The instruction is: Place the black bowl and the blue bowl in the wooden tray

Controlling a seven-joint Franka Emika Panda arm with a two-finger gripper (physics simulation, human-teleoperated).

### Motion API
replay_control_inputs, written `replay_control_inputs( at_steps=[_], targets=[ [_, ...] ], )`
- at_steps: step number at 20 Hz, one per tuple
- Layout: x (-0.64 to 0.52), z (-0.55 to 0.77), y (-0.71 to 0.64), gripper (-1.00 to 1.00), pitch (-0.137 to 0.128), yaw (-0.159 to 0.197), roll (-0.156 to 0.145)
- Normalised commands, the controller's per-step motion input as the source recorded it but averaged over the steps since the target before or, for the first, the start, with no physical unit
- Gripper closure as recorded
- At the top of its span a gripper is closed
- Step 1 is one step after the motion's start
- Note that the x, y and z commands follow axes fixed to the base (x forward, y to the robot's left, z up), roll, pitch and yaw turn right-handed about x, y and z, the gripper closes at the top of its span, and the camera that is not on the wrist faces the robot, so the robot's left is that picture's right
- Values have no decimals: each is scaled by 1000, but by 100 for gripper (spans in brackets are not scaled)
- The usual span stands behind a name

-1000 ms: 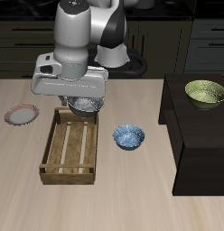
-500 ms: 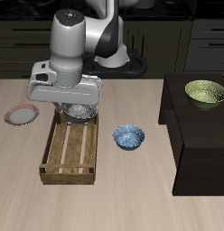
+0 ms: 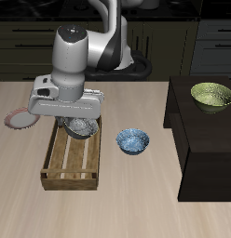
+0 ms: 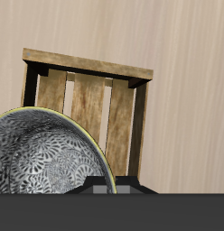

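The pale wood-grain surface (image 3: 136,195) carried a dark raised block (image 3: 206,139) with an olive-green bowl (image 3: 211,95) on top. The rectangular light-brown wooden tray (image 3: 73,160) lay beside it. Above the tray's back end, the gripper (image 3: 80,119) held the yellow-rimmed black bowl (image 3: 81,127) by its rim. The small blue bowl (image 3: 133,141) sat just beside the tray; a pink-rimmed flat plate (image 3: 20,119) lay farther back.

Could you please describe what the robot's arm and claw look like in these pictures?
The arm is made of thick, rounded, glossy light-grey segments with black joints. A flat, boxy pale-grey head sits at its wrist. The claw is mostly hidden; the wrist view shows only a dark-grey edge of it and its black fingertips. No cables are visible.
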Motion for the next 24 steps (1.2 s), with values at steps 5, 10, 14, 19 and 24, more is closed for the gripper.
replay_control_inputs(
  at_steps=[5,10,14,19,24],
  targets=[
    [71,-203,-72,100,22,-3,-17],
    [126,-171,-37,100,12,30,-15],
    [100,-283,34,-100,49,10,3],
    [-21,-29,86,-100,12,-36,27],
    [-105,205,231,-100,-46,-5,51]
  ],
)
